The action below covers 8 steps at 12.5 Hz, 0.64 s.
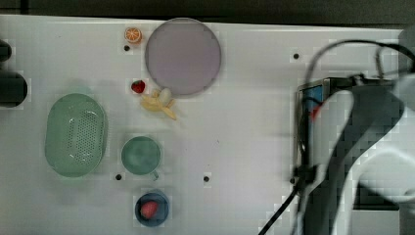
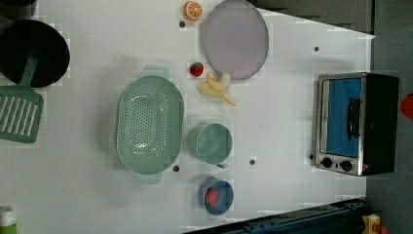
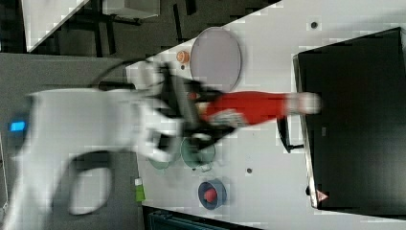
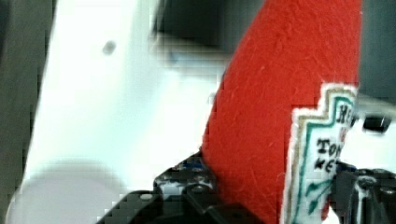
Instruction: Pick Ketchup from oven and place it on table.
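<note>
One of two steps looked done: the ketchup (image 3: 249,108) was out of the oven (image 3: 354,120), clamped between the fingers of the gripper (image 3: 203,115) and held above the table (image 3: 268,158); placing remained. Blue bowl (image 2: 216,196) held a strawberry (image 2: 211,197); green colander (image 2: 150,124) and green cup (image 2: 211,143) held nothing I could see
</note>
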Tool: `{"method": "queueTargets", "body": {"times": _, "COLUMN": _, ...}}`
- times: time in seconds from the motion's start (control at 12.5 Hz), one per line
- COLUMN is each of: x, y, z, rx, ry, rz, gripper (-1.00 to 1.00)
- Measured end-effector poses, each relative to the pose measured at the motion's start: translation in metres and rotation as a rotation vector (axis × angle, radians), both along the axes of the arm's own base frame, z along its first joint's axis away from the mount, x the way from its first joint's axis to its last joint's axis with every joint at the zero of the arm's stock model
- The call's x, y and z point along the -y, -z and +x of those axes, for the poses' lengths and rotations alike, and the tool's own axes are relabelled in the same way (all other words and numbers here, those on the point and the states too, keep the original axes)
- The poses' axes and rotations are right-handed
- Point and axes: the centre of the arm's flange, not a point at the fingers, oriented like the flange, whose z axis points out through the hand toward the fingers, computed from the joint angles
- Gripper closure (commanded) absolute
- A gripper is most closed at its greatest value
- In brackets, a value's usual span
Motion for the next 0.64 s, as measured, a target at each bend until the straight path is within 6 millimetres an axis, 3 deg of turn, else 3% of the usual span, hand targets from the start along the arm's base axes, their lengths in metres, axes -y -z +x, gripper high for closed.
{"method": "queueTargets", "body": {"times": 0.16, "x": -0.071, "y": -0.048, "z": 0.008, "rx": 0.066, "ry": -0.148, "rz": -0.006, "gripper": -0.26}}
{"method": "queueTargets", "body": {"times": 0.32, "x": -0.146, "y": -0.063, "z": 0.019, "rx": 0.084, "ry": -0.289, "rz": -0.004, "gripper": -0.26}}
{"method": "queueTargets", "body": {"times": 0.48, "x": -0.205, "y": -0.044, "z": 0.032, "rx": 0.045, "ry": -0.394, "rz": 0.020, "gripper": -0.26}}
{"method": "queueTargets", "body": {"times": 0.64, "x": -0.245, "y": 0.010, "z": 0.028, "rx": -0.045, "ry": -0.466, "rz": 0.034, "gripper": -0.26}}
